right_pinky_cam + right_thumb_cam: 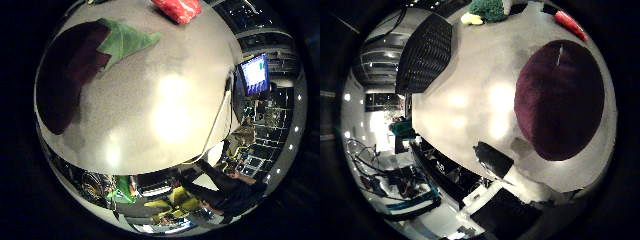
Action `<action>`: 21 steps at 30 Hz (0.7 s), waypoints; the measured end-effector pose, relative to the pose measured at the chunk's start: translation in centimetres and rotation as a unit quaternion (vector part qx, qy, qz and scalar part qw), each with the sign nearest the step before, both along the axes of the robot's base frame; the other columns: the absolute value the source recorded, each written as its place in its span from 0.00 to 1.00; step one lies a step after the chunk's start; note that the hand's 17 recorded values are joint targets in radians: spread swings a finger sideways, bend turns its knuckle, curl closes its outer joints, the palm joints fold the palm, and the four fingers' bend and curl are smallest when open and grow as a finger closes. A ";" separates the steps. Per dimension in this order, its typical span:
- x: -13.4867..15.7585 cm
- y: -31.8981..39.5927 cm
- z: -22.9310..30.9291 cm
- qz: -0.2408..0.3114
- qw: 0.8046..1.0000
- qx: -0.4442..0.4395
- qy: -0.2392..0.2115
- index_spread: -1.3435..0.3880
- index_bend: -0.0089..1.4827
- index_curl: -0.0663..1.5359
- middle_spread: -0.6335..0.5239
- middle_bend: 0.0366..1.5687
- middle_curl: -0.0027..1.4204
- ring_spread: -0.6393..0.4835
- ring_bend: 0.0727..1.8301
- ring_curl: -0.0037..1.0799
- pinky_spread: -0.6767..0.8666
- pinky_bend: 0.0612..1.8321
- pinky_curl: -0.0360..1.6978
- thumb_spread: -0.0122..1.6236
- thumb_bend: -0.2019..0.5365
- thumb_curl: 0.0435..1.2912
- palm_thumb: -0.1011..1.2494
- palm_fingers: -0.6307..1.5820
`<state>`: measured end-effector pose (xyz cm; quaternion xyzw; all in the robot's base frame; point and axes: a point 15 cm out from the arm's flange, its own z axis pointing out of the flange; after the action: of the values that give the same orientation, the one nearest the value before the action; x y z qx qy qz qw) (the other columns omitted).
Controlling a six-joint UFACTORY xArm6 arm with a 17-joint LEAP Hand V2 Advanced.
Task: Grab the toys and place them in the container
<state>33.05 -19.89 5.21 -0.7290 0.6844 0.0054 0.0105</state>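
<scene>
Thumb-side palm view: eggplant toy point(560, 100) lies close beneath the hand point(492, 160) (finger posture unclear).

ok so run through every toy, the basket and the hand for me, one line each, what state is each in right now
Eggplant toy: lying on the table, close to the palm, not gripped.
Red toy: lying on the table, beyond the eggplant's green leaf end.
Green plush toy: on the table near the basket.
Yellow toy: on the table beside the green plush.
Black mesh basket: upright on the table; contents hidden.
Hand: off the toys, holding nothing.
</scene>
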 end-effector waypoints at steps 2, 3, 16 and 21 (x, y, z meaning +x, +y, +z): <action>0.1 0.0 -0.5 0.007 1.000 0.001 0.002 0.54 0.13 0.22 0.46 0.16 0.24 0.54 0.15 0.24 0.64 0.17 0.18 0.63 0.24 0.20 0.46 0.43; 0.4 -0.2 -0.5 0.009 1.000 -0.001 0.000 0.54 0.13 0.22 0.45 0.16 0.24 0.52 0.15 0.24 0.62 0.17 0.18 0.63 0.25 0.20 0.47 0.45; 2.8 -3.0 1.9 0.013 0.999 -0.022 -0.031 0.53 0.33 0.32 0.38 0.46 0.35 0.35 0.49 0.40 0.15 0.43 0.24 0.62 0.24 0.22 0.56 0.94; 3.9 -5.1 5.5 0.006 0.997 -0.043 -0.060 0.61 0.61 0.43 0.44 0.65 0.42 0.40 0.62 0.48 0.21 0.58 0.32 0.63 0.26 0.24 0.63 0.93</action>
<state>36.90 -24.97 10.68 -0.7316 0.6780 -0.0683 0.0202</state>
